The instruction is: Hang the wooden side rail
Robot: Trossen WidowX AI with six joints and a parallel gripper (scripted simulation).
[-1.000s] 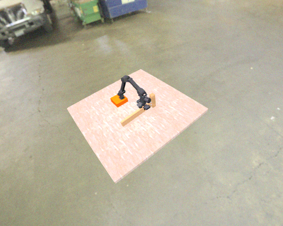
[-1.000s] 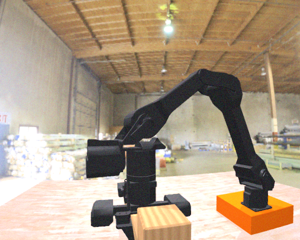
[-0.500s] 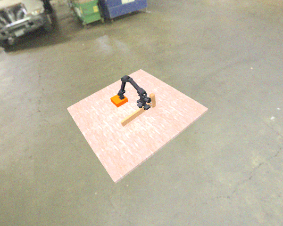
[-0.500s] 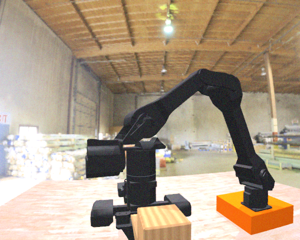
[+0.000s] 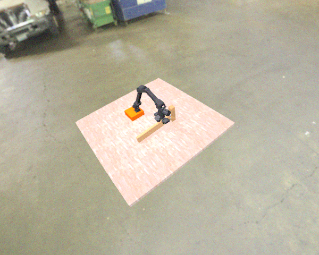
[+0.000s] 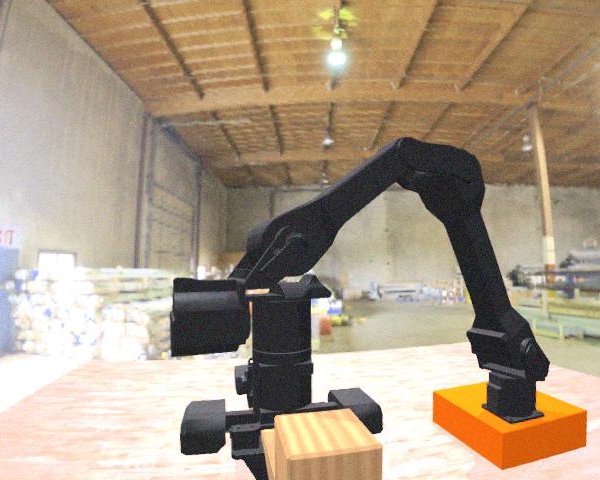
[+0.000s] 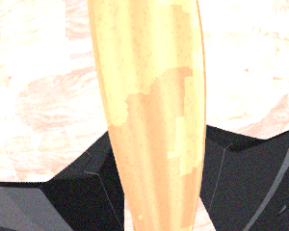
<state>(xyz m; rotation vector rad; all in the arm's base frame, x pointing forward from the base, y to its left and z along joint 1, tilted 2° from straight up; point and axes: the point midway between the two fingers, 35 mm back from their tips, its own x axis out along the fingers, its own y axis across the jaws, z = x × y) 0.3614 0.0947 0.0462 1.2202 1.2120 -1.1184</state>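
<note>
The wooden side rail [image 5: 148, 133] [image 7: 146, 53] stands on its narrow edge, running from my gripper toward the lower left in the top view. Its far end appears to rest on the table. My gripper [image 5: 162, 121] [image 7: 144, 127] points down and is shut on the rail, near its post end. The upright headboard post [image 5: 172, 112] [image 6: 326, 439] stands just beyond the gripper in the top view, with its top in the foreground of the exterior view. The hooks, slot and pins are not visible, so I cannot tell whether the hooks sit on the pins.
The pink-white table top [image 5: 159, 159] [image 6: 109, 392] carries the orange base block [image 5: 133, 113] [image 6: 543, 436] under the arm. The gripper body stands very close to the post.
</note>
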